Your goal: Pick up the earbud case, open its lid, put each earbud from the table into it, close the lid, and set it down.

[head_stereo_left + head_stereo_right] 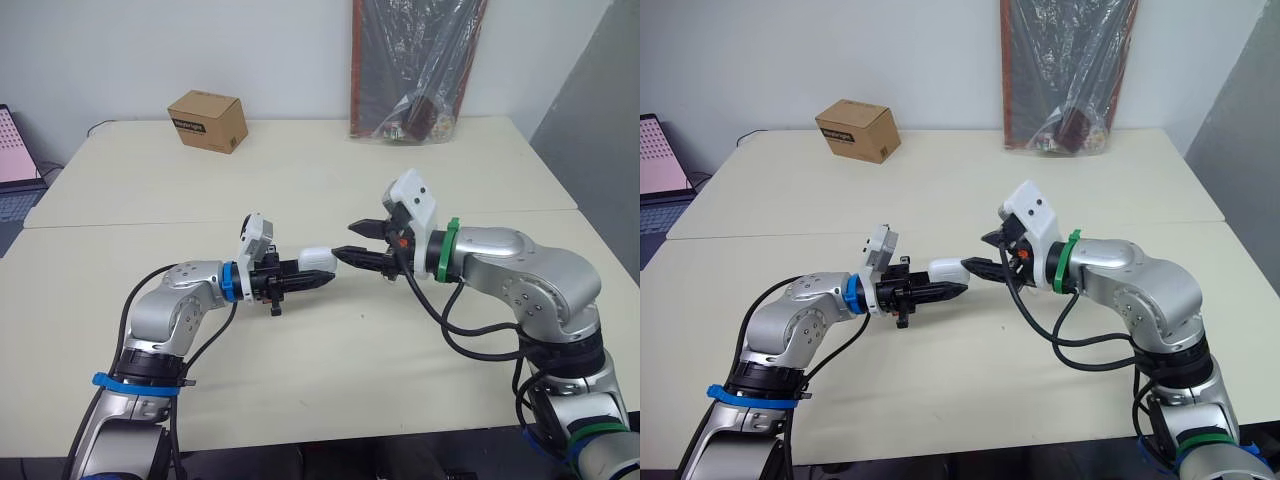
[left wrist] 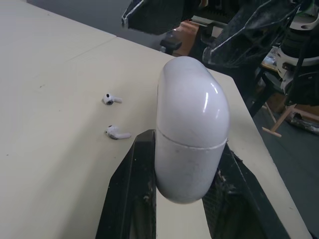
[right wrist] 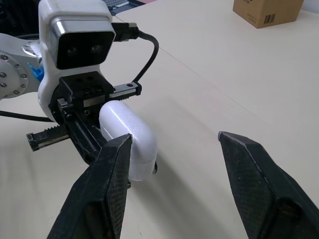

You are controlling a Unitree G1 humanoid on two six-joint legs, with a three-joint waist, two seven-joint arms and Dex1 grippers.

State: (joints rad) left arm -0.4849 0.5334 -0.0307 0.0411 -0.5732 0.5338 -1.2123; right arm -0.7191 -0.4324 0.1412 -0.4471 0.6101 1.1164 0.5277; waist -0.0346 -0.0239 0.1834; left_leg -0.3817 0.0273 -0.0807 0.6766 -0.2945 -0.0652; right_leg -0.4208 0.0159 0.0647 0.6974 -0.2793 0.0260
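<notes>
- The left end effector [image 1: 312, 268] is clamped on the earbud case [image 2: 192, 129], one black finger on each side of its lower half.
- The case is held clear of the bench [image 1: 300, 170]. Its rounded lid end sticks out past the left fingertips, toward the right end effector [image 3: 174, 137].
- The lid is down on the case, with only a thin seam running round the white shell just past the left fingertips.
- The right end effector faces the left one, tip to tip, with its two fingers spread wide apart and nothing between them.
- One right fingertip [image 3: 122, 144] sits just beside the lid end of the case. Whether it touches the shell cannot be told.
- An earbud [image 2: 111, 98] lies on the bench below and beyond the left end effector, off to one side of the held case.
- A second earbud [image 2: 117, 133] lies near the first but apart from it, closer to the left fingers. Both are well apart from the right end effector.
- A small cardboard box [image 1: 208, 120] stands at the far edge of the bench, well beyond the left end effector.
- A dark bundle wrapped in clear plastic [image 1: 415, 70] leans against the wall, well beyond the right end effector.
</notes>
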